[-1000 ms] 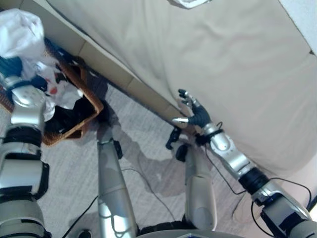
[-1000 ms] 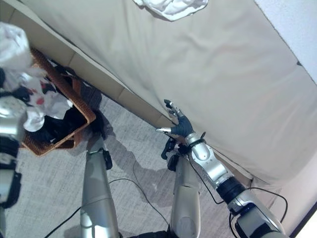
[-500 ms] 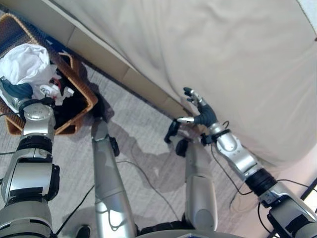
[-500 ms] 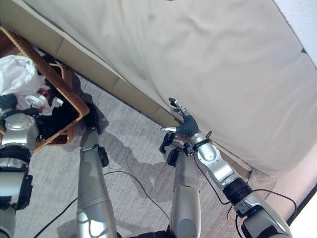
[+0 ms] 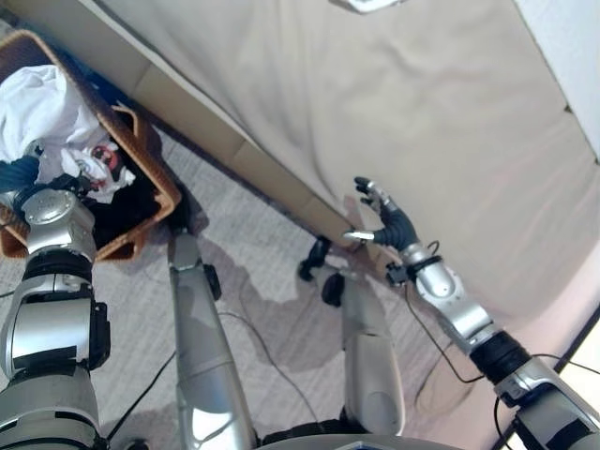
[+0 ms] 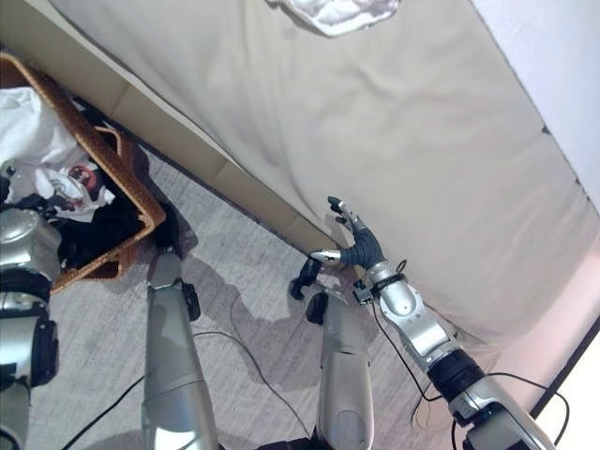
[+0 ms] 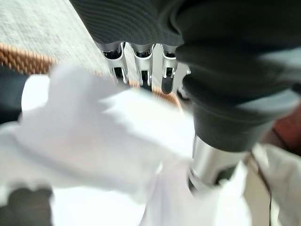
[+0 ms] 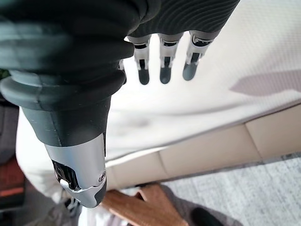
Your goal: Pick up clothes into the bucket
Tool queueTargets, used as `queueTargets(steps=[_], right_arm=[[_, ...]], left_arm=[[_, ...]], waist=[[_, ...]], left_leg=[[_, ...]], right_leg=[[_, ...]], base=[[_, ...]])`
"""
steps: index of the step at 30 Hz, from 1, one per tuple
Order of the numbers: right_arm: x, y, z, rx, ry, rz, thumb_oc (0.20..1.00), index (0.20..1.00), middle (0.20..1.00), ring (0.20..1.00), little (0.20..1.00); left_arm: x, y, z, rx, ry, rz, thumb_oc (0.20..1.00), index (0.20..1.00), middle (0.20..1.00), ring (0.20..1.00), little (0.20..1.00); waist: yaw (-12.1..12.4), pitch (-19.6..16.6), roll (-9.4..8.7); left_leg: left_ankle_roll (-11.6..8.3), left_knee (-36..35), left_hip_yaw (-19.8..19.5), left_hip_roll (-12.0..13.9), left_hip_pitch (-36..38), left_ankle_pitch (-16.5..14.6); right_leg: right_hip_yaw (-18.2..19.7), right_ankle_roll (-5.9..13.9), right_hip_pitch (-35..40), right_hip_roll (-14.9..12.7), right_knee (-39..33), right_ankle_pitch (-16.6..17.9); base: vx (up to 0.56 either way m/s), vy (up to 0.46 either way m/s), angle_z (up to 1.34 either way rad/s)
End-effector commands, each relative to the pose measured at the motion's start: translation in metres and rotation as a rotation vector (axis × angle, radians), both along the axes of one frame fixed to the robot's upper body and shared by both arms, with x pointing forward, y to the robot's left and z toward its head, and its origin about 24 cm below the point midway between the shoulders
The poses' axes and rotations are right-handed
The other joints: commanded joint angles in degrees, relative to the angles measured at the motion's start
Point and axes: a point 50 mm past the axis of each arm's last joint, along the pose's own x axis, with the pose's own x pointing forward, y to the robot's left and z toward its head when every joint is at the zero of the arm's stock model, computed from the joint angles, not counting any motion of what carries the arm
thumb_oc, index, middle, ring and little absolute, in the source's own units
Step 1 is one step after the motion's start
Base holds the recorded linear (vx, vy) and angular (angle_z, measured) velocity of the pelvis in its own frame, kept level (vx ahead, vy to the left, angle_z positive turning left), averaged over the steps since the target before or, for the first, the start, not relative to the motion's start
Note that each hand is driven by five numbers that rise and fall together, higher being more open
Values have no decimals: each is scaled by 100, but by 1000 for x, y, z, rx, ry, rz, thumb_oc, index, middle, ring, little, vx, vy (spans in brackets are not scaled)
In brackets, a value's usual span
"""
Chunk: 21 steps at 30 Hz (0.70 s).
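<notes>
The robot's left hand (image 7: 155, 70) was parked over the wicker basket (image 5: 150, 178) in the upper left of the frame, and the white garment (image 5: 42, 103) was bunched up there on top of the pile already in the basket. In the left wrist view the fingers (image 7: 141, 70) showed above the white cloth and the thumb came in from the side, so it looked like the hand was opening to let go of the fabric. Best guess on why it was being released there: the cloth was over the opening and just needed letting go, so this looked like the drop-off step.

The garment was a crumpled lump, no real long axis to speak of. If anything it stretched a bit along the basket's length, toward the top left corner. Darker clothes and something with a red and black print sat right beside it inside the basket.

The right hand (image 5: 384, 220) hung at centre right near the edge of the beige bed (image 5: 422, 112), fingers loosely spread, holding nothing. Probably just kept out of the way.

One more white piece of clothing (image 6: 333, 11) lay on the bed at the top edge, well apart from both hands, so the job wasn't finished.
</notes>
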Motion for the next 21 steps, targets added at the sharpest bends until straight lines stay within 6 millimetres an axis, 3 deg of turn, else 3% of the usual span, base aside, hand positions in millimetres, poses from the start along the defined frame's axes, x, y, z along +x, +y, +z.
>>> queueTargets(steps=[1,5,8,12,16,21], right_arm=[[-4,-13,2,90,-8,-46,1000,1000,1000,1000,1000],[-3,-12,-5,91,14,-70,1000,1000,1000,1000,1000],[-3,-15,-8,97,21,-109,1000,1000,1000,1000,1000],[-3,-28,-12,136,26,-194,1000,1000,1000,1000,1000],[-1,-40,-12,157,21,-260,1000,1000,1000,1000,1000],[0,-49,-12,172,17,-306,1000,1000,1000,1000,1000]], left_arm=[[-14,17,30,27,-132,69,1000,1000,1000,1000,1000],[-3,-3,24,-78,-312,-3,1000,1000,1000,1000,1000],[6,-35,27,-34,-430,-111,1000,1000,1000,1000,1000],[2,-92,22,148,-485,-263,1000,1000,1000,1000,1000],[-3,-120,19,289,-468,-371,1000,1000,1000,1000,1000],[-5,-143,0,363,-405,-546,1000,1000,1000,1000,1000]], waist=[[312,144,-555],[377,145,-535],[428,144,-518],[538,143,-488],[616,100,-436],[690,-99,-281]], left_leg=[[-65,737,148,37,159,-982],[-66,584,186,14,391,-969],[-60,462,226,-20,593,-944],[-36,242,300,-48,1009,-902],[-26,-37,404,-38,1451,-844],[-13,-397,539,-29,2089,-754]], right_leg=[[314,253,78,-62,-667,999],[275,272,313,-28,-835,1055],[256,281,491,-28,-930,1091],[210,296,853,-27,-1104,1177],[181,352,1266,-45,-1350,1321],[181,409,1842,-79,-1693,1534]], base=[[0,0,0],[1,4,-1],[3,31,6],[3,7,2],[-4,10,-2],[13,17,-4]])
